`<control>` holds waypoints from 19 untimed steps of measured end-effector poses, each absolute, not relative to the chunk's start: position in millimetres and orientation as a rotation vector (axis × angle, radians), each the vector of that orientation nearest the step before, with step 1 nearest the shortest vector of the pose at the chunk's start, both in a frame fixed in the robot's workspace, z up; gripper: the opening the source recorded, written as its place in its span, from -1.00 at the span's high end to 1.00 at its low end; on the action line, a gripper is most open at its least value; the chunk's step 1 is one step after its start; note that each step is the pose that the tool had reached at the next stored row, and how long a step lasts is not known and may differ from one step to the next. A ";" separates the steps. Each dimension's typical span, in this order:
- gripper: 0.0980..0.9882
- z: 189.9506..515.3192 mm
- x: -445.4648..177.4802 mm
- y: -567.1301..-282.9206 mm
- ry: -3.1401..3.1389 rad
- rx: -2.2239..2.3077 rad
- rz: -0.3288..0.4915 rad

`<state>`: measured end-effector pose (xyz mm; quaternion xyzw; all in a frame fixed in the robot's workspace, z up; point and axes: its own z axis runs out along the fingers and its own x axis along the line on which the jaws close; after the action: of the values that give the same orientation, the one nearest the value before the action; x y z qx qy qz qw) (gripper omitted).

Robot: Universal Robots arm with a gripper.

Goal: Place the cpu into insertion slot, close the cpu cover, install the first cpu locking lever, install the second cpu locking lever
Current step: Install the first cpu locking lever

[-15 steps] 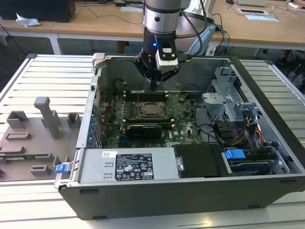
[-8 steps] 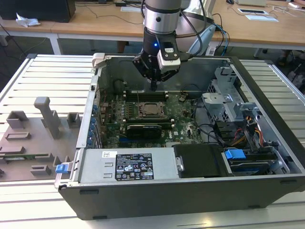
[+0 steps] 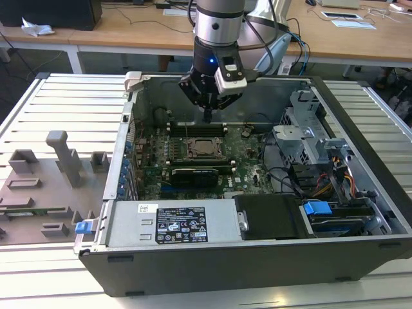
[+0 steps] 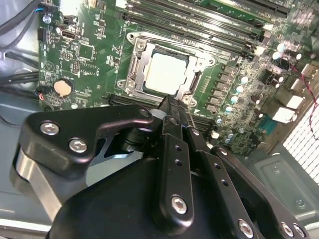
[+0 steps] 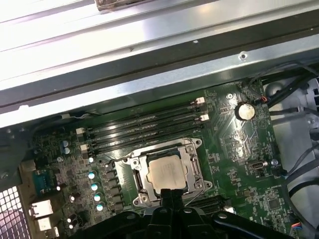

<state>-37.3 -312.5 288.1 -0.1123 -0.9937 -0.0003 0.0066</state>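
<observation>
Fingers (image 4: 172, 124) pressed together, holding nothing, hover over the cpu (image 4: 167, 72) beneath the closed cpu cover (image 4: 135, 67).

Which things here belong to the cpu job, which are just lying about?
Job: cpu; cover framing it; gripper close by.
Lying about: memory slots; coin battery; power supply; grey blocks on the table.

1 cpu (image 5: 167, 172), 1 cpu cover (image 5: 192, 168), 1 coin cell (image 5: 243, 111) (on the mobo (image 5: 229, 149)), 1 gripper (image 5: 171, 194).
</observation>
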 end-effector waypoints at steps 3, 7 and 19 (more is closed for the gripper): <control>0.98 288.2 -37.2 -312.5 -3.116 -0.280 0.000; 0.98 288.1 -37.2 -312.5 -3.119 -0.244 0.000; 0.98 288.1 -37.2 -312.5 -3.126 -0.119 0.001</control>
<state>-37.2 -312.5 288.1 -0.0381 -0.9993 0.0002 0.0066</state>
